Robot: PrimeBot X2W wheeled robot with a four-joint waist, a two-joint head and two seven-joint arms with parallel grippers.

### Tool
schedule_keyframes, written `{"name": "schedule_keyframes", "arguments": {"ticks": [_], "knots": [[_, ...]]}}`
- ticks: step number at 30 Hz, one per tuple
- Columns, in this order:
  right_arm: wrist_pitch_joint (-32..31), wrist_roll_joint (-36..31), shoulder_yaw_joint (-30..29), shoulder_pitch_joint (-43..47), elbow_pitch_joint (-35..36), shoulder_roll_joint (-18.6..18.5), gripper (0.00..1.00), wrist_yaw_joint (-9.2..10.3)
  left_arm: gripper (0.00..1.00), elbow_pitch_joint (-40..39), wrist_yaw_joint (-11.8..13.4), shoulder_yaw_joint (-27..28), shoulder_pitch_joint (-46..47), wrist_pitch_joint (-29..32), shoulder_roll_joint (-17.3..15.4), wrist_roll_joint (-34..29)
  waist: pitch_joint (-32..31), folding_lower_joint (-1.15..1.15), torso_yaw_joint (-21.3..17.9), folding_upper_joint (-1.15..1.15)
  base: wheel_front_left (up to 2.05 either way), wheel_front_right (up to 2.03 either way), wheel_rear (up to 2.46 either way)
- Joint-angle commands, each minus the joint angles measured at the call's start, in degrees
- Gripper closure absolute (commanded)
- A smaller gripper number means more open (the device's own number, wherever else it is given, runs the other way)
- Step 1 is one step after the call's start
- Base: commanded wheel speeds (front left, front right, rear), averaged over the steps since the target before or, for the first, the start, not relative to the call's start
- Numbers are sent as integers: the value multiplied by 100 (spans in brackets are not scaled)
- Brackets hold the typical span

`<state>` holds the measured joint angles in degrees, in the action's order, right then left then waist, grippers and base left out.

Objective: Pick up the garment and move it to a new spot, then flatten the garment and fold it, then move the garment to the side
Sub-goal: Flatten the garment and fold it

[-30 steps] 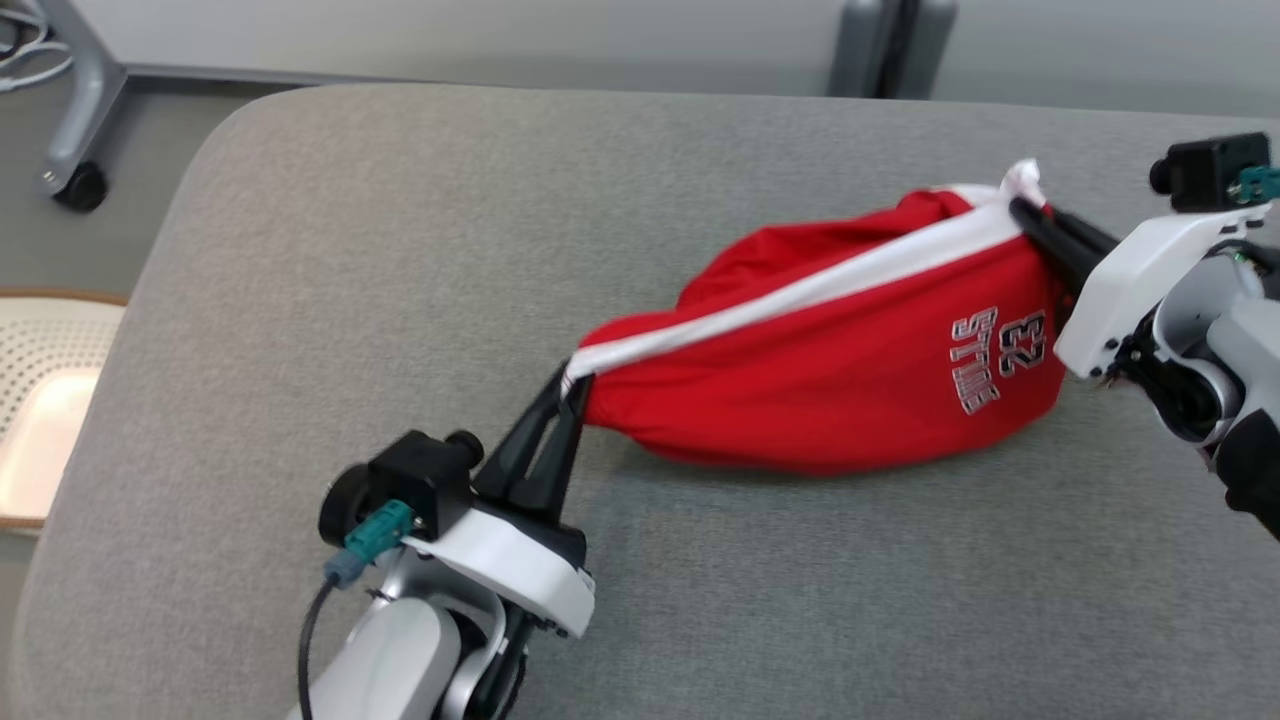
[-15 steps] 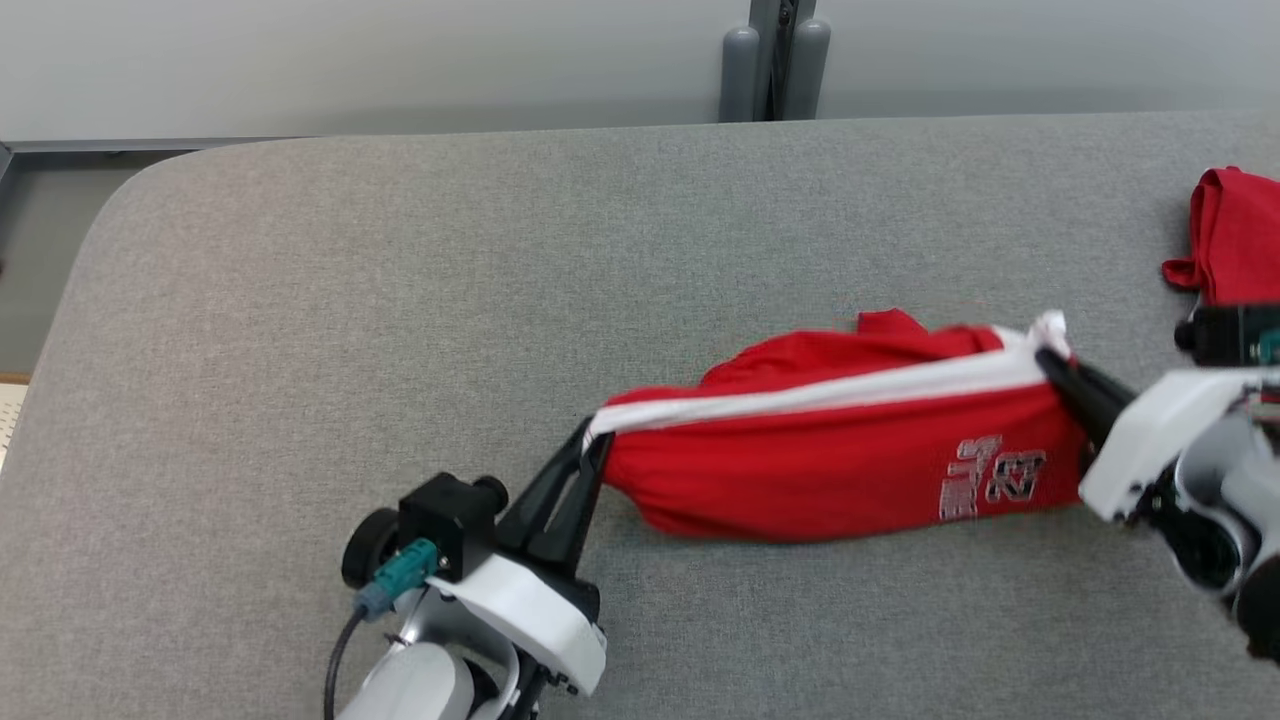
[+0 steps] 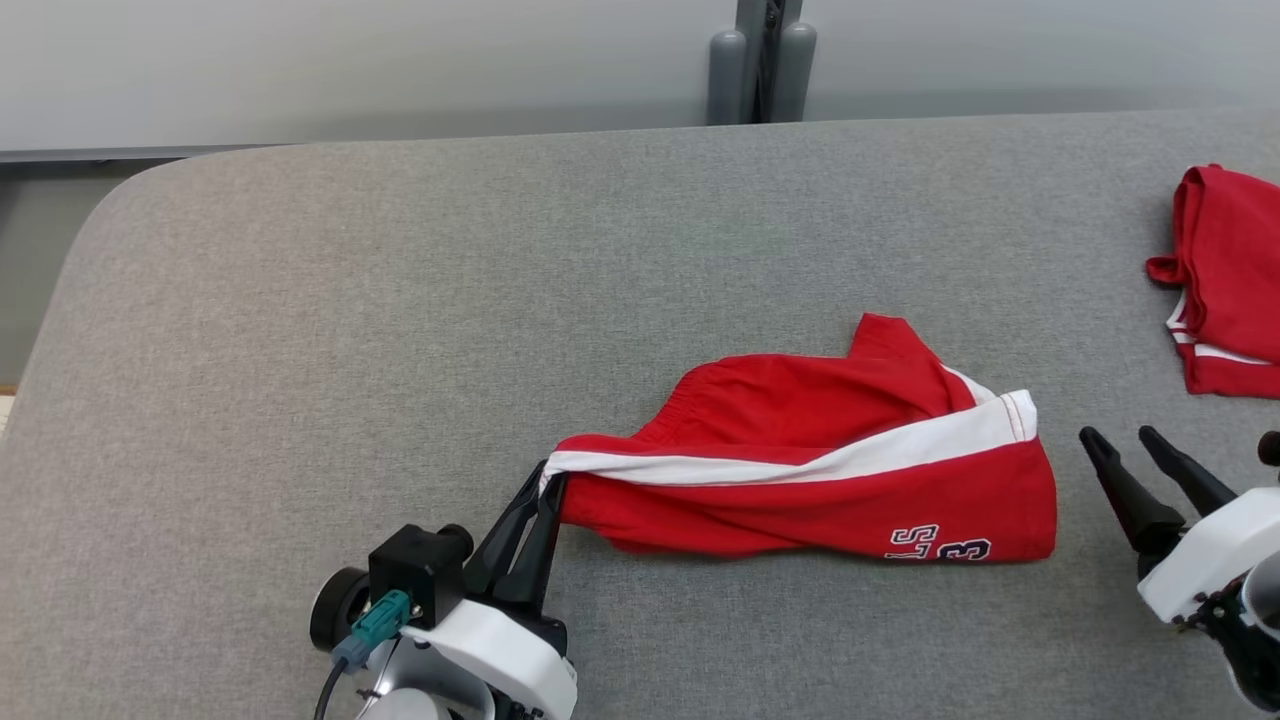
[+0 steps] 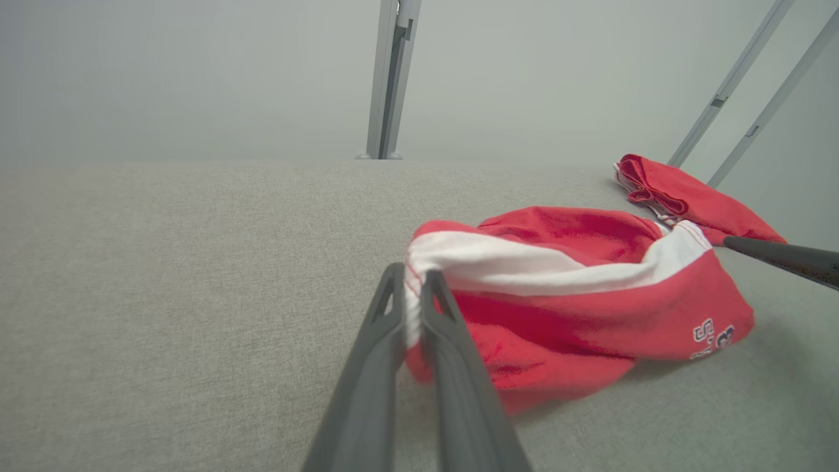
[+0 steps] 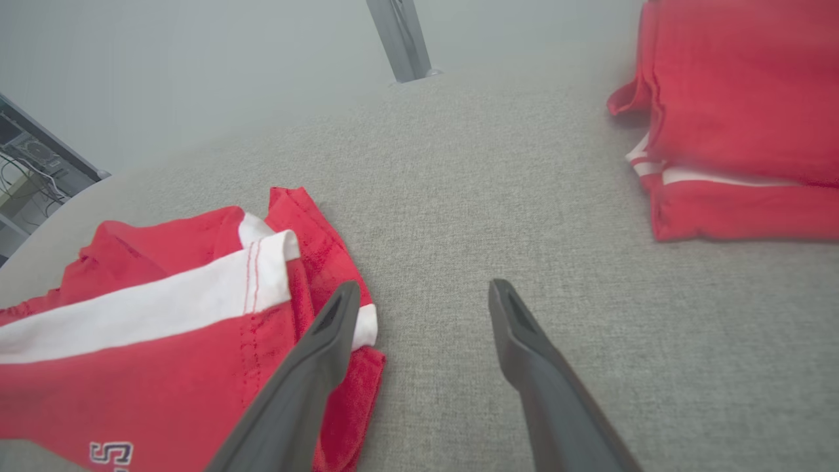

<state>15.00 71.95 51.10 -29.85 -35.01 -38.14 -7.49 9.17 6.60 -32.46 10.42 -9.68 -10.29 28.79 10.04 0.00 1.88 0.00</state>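
The garment (image 3: 820, 480) is a pair of red shorts with a white side stripe and printed lettering, lying rumpled on the grey padded table (image 3: 400, 300). My left gripper (image 3: 548, 478) is shut on the white-striped end of it at the left, seen up close in the left wrist view (image 4: 413, 275). My right gripper (image 3: 1120, 435) stands open just right of the garment's other end, with nothing between its fingers. In the right wrist view (image 5: 423, 292) the garment (image 5: 164, 314) lies beside the left finger.
A second red garment (image 3: 1225, 280), folded, lies at the table's far right edge, also in the right wrist view (image 5: 741, 111). A grey post (image 3: 760, 60) stands behind the table against the pale wall. The table's rounded left corner (image 3: 90, 230) drops to the floor.
My right gripper has opened and let go of the garment's right end, which dropped onto the table. The head camera has turned, bringing the second red garment into view.
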Motion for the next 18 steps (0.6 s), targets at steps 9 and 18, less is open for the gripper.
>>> {"name": "schedule_keyframes", "arguments": {"ticks": [9, 18], "knots": [[-40, -702, -737, 743, 1187, 228, 0, 0, 100, -37, 58, 6, -148, -17, -59, 78, -20, 0, -59, 0, 0, 0, 0], [-487, -1025, -832, 383, 1049, 346, 0, 0, 100, -2, 1, -109, -25, -5, 15, 92, 29, 0, 121, 0, 0, 0, 0]]}}
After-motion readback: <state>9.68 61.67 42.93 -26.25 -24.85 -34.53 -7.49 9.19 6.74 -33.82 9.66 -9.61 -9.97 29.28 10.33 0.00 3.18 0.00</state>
